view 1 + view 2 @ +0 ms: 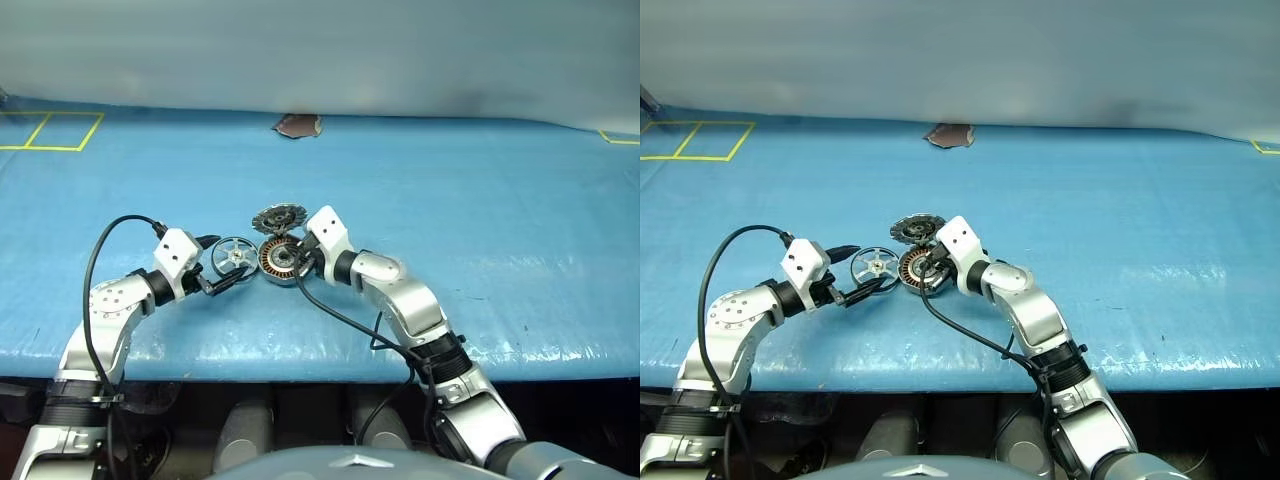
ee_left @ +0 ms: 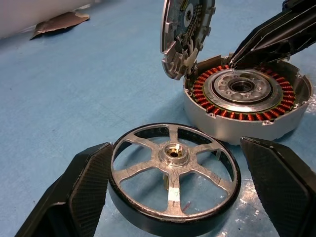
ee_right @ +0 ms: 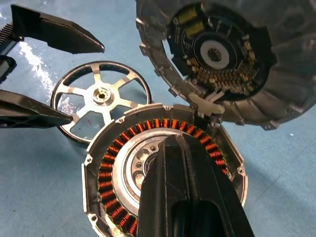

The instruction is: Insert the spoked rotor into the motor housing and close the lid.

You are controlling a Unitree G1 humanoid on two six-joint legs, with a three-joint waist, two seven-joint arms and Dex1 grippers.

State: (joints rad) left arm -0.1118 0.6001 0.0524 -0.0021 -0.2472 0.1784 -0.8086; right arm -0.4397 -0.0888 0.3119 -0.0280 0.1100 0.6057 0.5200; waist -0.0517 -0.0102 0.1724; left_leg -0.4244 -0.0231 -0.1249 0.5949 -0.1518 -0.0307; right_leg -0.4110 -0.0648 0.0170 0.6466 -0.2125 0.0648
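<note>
The spoked rotor (image 2: 173, 168) lies flat on the blue table, just left of the motor housing (image 1: 278, 260). My left gripper (image 2: 174, 146) is open, one finger on each side of the rotor with a gap to each. The housing (image 3: 111, 165) shows its copper windings, and its lid (image 3: 217, 54) stands up on the far edge, hinged open. Coming in from the right, my right gripper (image 3: 170, 142) is shut with nothing in it, its tip resting over the housing's inner ring beside the bearing. In the left wrist view, the right gripper's fingers (image 2: 269, 39) reach the windings near the lid (image 2: 185, 37).
The blue cover (image 1: 480, 220) spreads wide to the right and beyond the parts. A torn brown patch (image 1: 297, 125) sits at the far edge, and yellow tape marks (image 1: 50, 132) lie at the far left. The table's front edge (image 1: 300, 365) runs close under both arms.
</note>
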